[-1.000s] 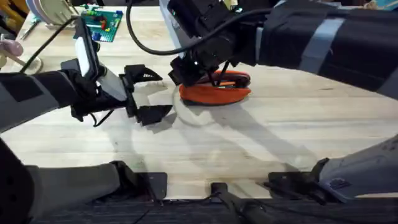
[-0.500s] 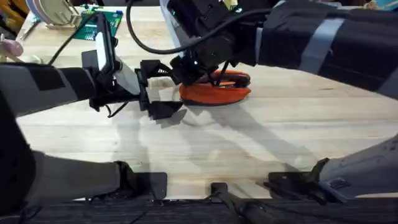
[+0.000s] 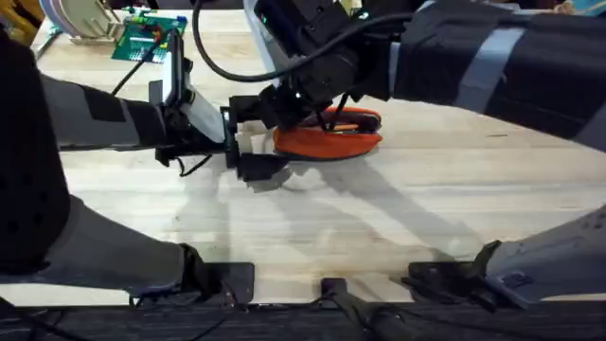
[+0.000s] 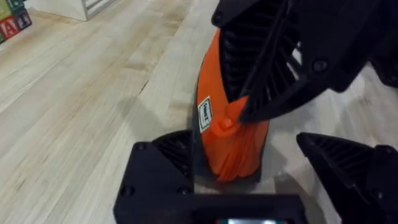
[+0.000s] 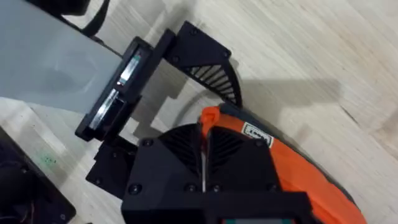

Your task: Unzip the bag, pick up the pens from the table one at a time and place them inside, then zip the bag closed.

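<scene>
Two grippers are gathered at the left end of the bag, which lies on the table a little beyond its middle. The right gripper is clenched on the bag's pull tab — its fingers pressed together over the orange fabric. The left gripper is spread wide, one finger on each side of the bag's end — nothing is grasped.
</scene>
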